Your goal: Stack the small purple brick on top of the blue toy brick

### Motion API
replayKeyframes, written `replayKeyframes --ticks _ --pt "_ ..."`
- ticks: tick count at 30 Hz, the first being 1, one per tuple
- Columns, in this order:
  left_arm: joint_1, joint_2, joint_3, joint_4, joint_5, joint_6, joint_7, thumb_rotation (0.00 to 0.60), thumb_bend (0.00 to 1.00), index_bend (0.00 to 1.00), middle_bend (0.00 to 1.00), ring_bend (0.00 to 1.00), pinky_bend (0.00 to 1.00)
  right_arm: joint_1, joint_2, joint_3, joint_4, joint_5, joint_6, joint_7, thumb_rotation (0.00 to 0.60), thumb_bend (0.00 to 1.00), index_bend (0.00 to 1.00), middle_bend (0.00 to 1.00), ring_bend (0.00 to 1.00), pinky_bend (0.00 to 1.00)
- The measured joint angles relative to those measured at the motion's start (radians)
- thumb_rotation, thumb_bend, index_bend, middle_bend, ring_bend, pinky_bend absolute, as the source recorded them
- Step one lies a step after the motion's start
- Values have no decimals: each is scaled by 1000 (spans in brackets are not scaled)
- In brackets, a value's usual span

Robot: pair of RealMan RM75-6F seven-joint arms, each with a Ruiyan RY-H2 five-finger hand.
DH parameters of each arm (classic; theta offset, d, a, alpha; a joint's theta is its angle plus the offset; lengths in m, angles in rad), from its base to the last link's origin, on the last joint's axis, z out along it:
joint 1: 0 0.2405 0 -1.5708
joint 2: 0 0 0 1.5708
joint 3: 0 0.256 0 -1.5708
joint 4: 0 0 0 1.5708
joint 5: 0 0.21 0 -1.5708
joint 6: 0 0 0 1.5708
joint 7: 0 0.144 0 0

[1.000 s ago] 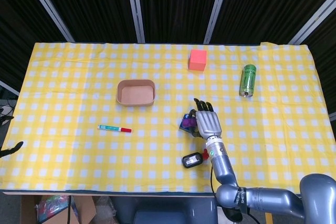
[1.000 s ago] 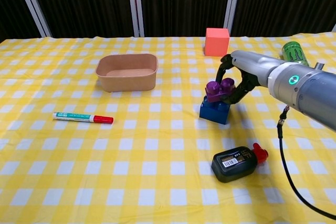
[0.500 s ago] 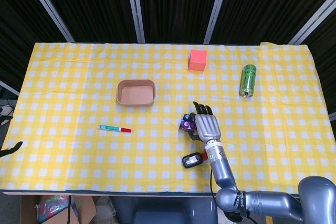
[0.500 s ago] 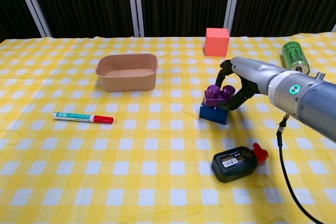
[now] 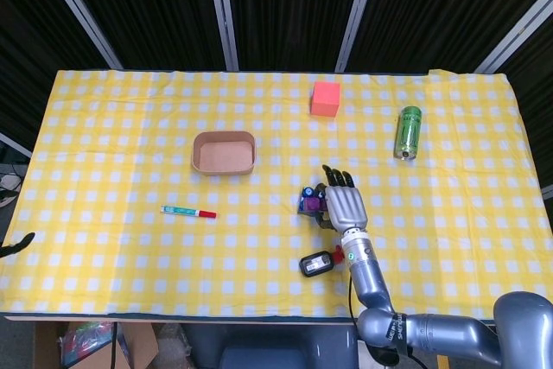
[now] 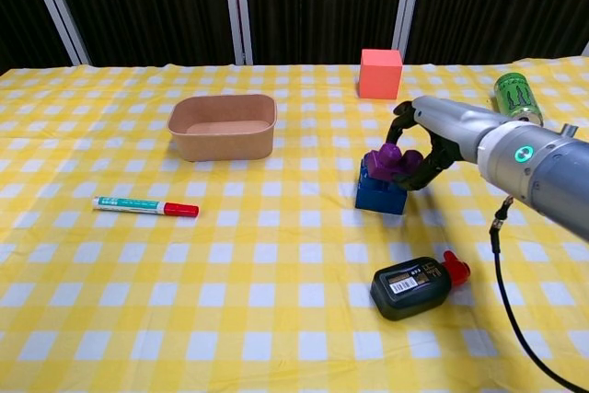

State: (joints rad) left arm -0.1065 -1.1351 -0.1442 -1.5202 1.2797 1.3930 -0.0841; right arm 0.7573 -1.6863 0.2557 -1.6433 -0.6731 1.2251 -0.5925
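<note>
While the right hand (image 5: 343,206) reaches over the middle of the yellow checked tabletop (image 5: 121,127) in the head view, its fingers (image 5: 335,177) curl beside the purple brick (image 5: 308,201), which sits on the mostly hidden blue brick (image 5: 308,189); a box (image 5: 224,152), marker (image 5: 188,212), red cube (image 5: 325,98), can (image 5: 408,132) and black bottle (image 5: 317,264) lie around. From the chest view, the right hand (image 6: 425,140) grasps the purple brick (image 6: 388,163), tilted atop the blue brick (image 6: 381,194), fingers (image 6: 403,117) arched over it. The left hand shows only at the left edge of the head view.
</note>
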Motion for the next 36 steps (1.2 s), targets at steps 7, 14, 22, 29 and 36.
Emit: replayKeyframes --ticks 7,14,22,29,36 --pt "-2 -5 4 -10 6 7 31 600 210 260 88 0 47 -37 67 -5 -56 -18 22 12 600 511 596 1 0 0" --pt "-5 -13 5 -19 5 10 61 600 210 261 88 0 47 -68 118 -10 -102 -35 32 30 600 512 596 1 0 0" --pt "-8 -16 3 -19 2 7 62 600 210 261 88 0 47 -48 87 -10 -103 -38 28 -6 600 512 596 1 0 0" --pt "-10 -13 1 -12 -2 -3 42 600 210 261 88 0 47 -14 25 -1 -84 -21 32 -53 600 513 596 1 0 0" --pt "-9 -10 3 -11 4 -4 28 600 211 261 88 0 47 20 -27 14 -58 -3 30 -93 600 513 596 1 0 0"
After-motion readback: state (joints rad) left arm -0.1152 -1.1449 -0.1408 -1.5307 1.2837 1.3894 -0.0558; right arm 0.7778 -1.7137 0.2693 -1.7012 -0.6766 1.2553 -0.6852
